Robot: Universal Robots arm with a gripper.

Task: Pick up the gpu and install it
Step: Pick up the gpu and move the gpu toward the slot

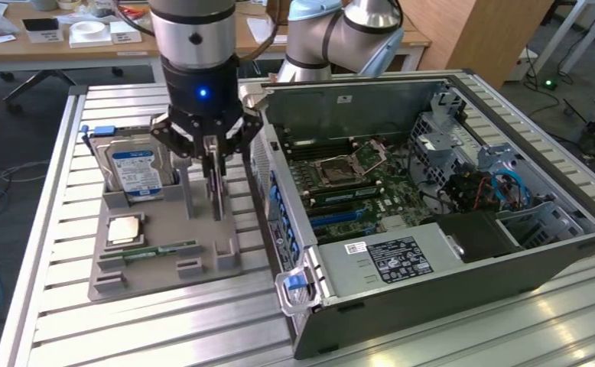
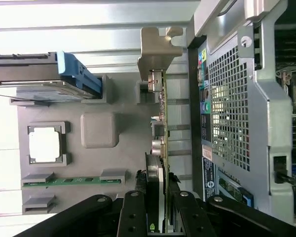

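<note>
Pincer grips the gpu: its 2 black fingers press against the card's 2 flat faces, closed to a narrow gap with the card between them. In the wrist view the pincer holds the gpu near 1 end, by the black shroud, and the rest of the card runs away from the fingers to its silver bracket at the far end. The card stands on edge straight below the pincer, its lower edge down at a slot of the gray holder; whether it has come clear of the slot I cannot tell.

Beside the pincer, toward the exterior view's left, a hard drive with a blue-white label stands upright in the same holder. Below it are a processor chip, flat in its pocket, and a green memory stick, on edge in its slots.

On the pincer's other side, just beside the holder, sits an open computer case with its motherboard facing up. Holder and case rest on a ribbed metal tabletop.
</note>
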